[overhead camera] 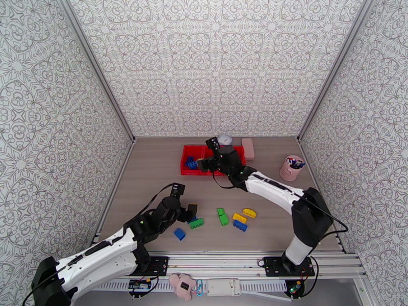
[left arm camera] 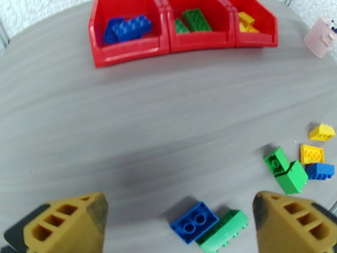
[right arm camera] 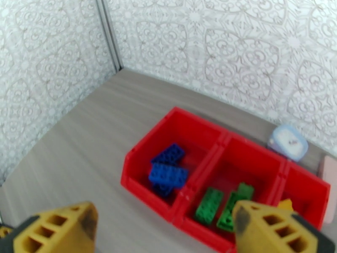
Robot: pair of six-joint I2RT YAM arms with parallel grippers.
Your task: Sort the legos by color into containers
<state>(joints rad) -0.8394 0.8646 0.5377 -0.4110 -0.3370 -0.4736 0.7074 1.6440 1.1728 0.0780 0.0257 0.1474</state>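
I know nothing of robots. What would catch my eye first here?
The bright red tray sits far back on the table, its three bins keeping blue, green and yellow bricks apart. Nearer, loose bricks lie scattered between the left arm and right arm, inside busily patterned walls.

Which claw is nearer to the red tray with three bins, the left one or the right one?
Right. The right claw hangs at the red tray, by its blue and green bins; the left claw is over loose legos, well short of it.

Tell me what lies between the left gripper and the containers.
Bare table, in the left wrist view, from the left gripper to the containers.
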